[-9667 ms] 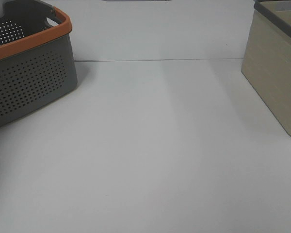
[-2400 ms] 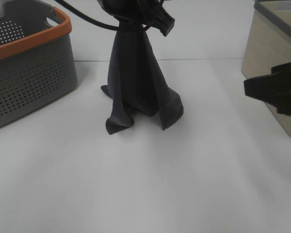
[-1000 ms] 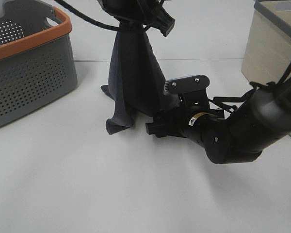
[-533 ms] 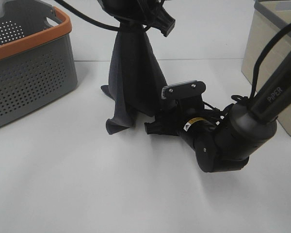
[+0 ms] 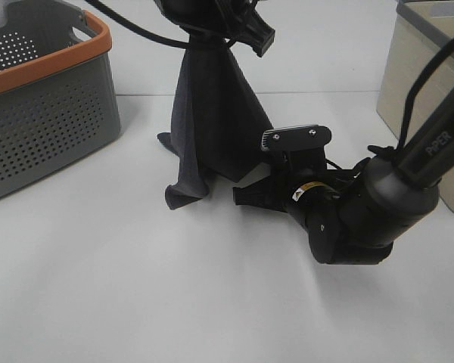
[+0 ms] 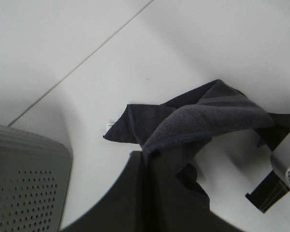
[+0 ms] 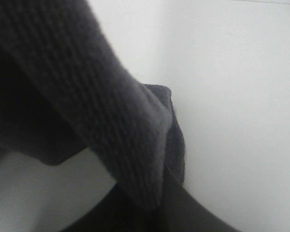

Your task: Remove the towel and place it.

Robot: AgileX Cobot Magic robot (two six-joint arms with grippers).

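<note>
The towel (image 5: 212, 121) is showing matt, smooth cloth. The basket (image 5: 45, 128) is presenting smooth perforated plastic; the table (image 5: 136, 287) is lying matt and smooth.

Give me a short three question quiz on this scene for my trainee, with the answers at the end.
1. True or false: the towel's lower end rests on the table.
2. Which holds the towel's top? A the left gripper; B the right gripper; C neither.
3. What colour is the basket's rim?
Key: 1 true; 2 A, the right gripper is low beside the towel; 3 orange.
</note>
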